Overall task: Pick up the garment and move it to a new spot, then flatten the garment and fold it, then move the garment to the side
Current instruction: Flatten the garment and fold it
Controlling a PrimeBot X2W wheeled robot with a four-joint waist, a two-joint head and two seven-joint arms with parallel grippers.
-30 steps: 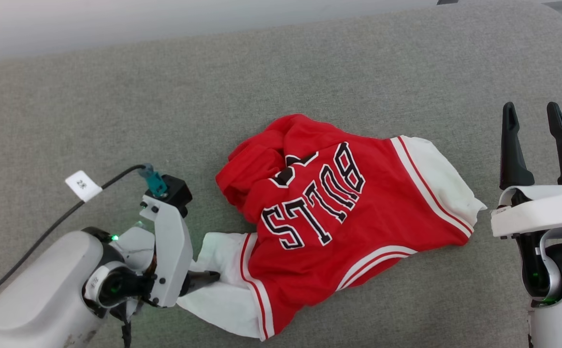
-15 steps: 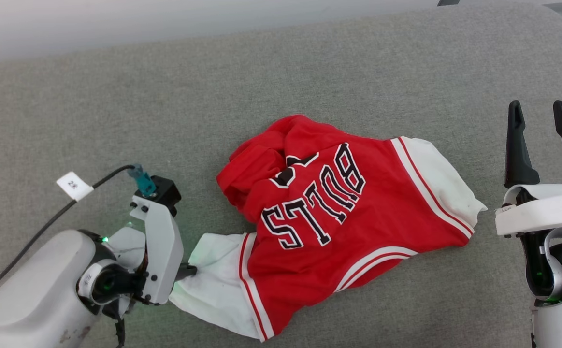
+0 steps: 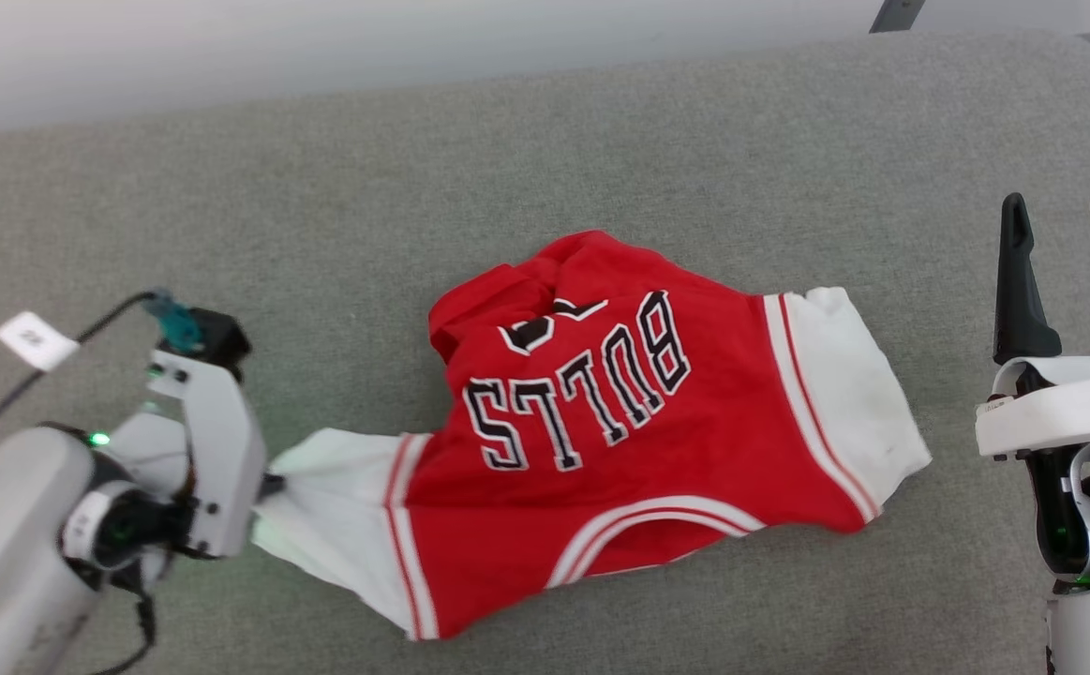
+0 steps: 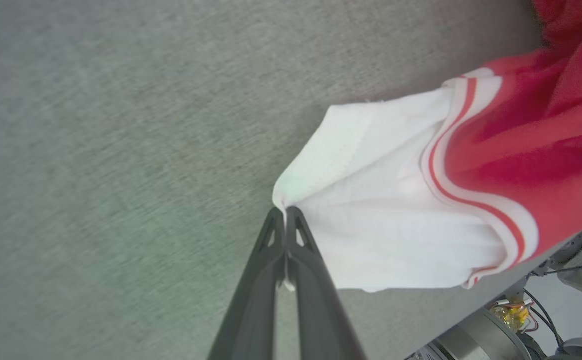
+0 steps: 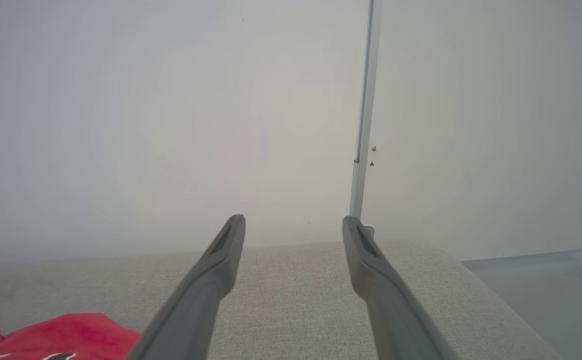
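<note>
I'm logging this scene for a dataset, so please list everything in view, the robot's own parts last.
garment: one, red, white sleeves, black BULLS lettering, rumpled on the upholstered surface.
upholstered surface: one, grey fabric, under the garment.
wall: one, white, behind the surface.
metal strip: one, silver, upright on the wall.
tag: one, white, far left, head view.
left gripper: one, dark, shut on the garment's white sleeve.
right gripper: one, dark, open, right of the garment, apart.
</note>
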